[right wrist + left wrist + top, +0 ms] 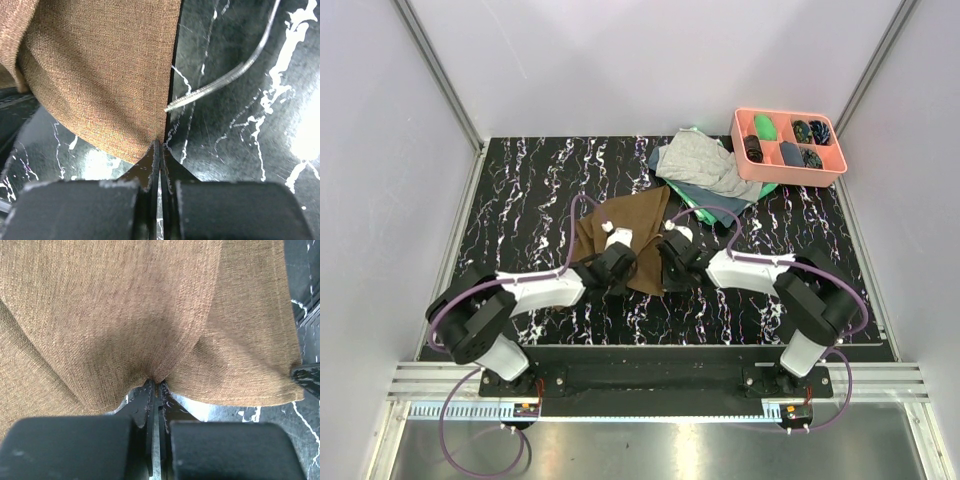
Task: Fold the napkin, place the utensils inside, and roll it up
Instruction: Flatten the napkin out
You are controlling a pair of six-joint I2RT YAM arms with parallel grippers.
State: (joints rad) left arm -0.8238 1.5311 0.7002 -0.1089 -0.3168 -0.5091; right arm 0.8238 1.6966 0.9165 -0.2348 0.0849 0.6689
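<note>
Presently, taken from left to right:

1. Left gripper (617, 268). The jaws are shut on the napkin. In the left wrist view the fingertips meet on the near hem, and the cloth puckers into creases that fan away from the pinch.

2. Napkin (638, 218). Brown cloth lying on the black marbled table (530, 190) at mid-table, between the two grippers and reaching away from them. It is rumpled and partly doubled on its left side. Its longer run goes from the near hem toward the back of the table, leaning a little right.
   - Relation to the jaws: most of the cloth lies on the far side of both, but a part at the left shows on the near side of the left arm.
   - Neither arm is nearer. They grip the same hem side by side, the left arm toward its left part and the right arm at its right end.
   - Judgement: a fold from this hold would carry the near hem away from the bases and over the cloth's far part.

3. Right gripper (672, 262). The jaws are closed on the napkin's near right corner. The right wrist view shows the cloth's right edge running straight away from the fingertips, with bare table to its right. A thin silvery strand (225, 82) curves across that bare patch; what it is cannot be told.

4. Utensils. None can be picked out with certainty in any view.

5. Grey cloth (705, 162) over a green cloth (764, 189), at the far right, just beyond the napkin.

6. Pink tray (800, 178), in the far right corner, holding small dark and green items.
</note>
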